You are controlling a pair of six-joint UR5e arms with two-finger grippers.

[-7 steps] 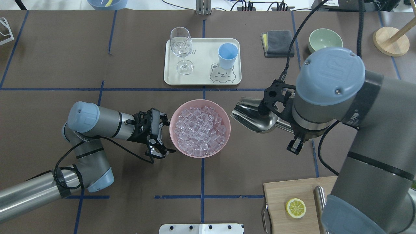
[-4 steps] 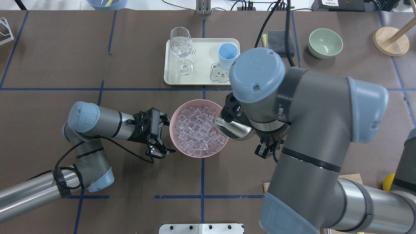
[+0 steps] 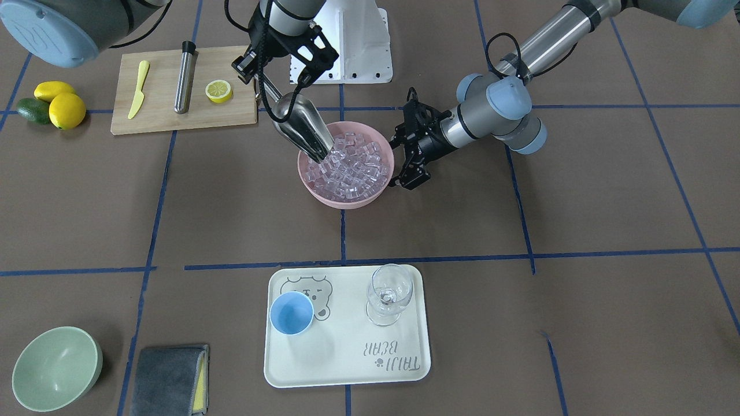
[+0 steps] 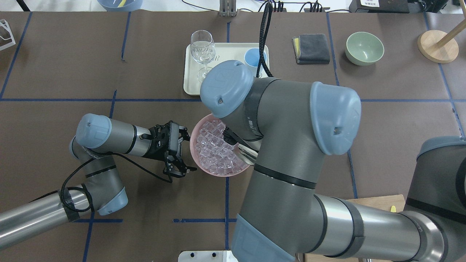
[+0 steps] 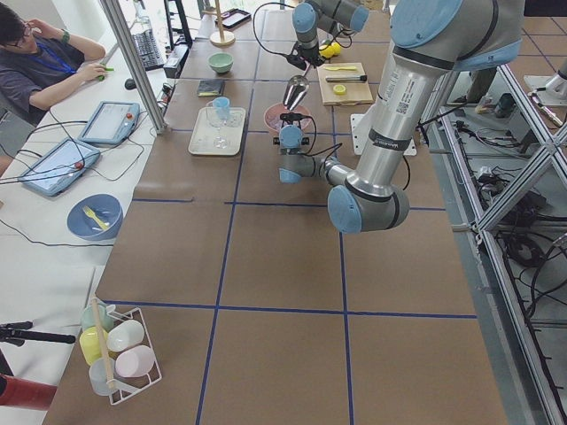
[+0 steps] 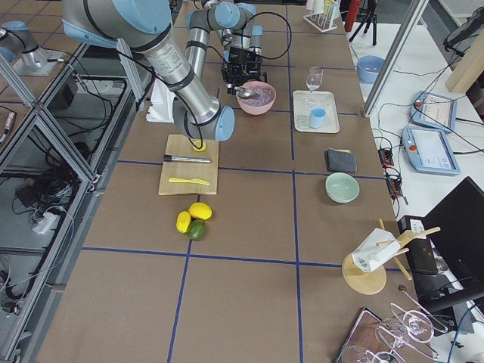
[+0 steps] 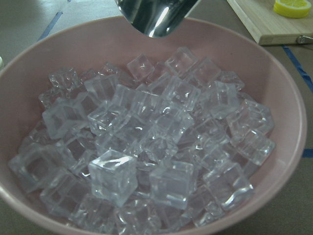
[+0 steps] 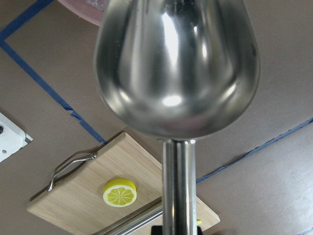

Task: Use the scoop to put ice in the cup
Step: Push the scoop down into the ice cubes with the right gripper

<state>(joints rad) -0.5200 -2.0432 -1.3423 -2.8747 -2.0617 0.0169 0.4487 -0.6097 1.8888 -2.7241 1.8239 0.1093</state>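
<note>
Swinging in from the bowl's right over the last second, the right arm [image 4: 284, 120] has carried the scoop [image 3: 300, 130] from beside the bowl to over it, and in the overhead view it now hides much of the bowl and tray; the left arm [image 4: 109, 136] has not shifted. On the brown bench [image 3: 520, 231] the cream tray [image 3: 347, 370] lies well apart from the pink bowl [image 3: 347, 202], on the side away from the robot. The right tool [image 3: 263, 78] is clamped on the scoop's rod handle, and the blade slants down with its lip at the ice [image 3: 350, 167] on the bowl's cutting-board side; whether it touches the cubes cannot be told. The left tool [image 3: 404, 162] sits just beside the opposite rim, its jaws spread wide. The light-blue cup [image 3: 292, 312] stands upright on the tray next to the bear drawing. All the ice seen lies heaped in the bowl.
</note>
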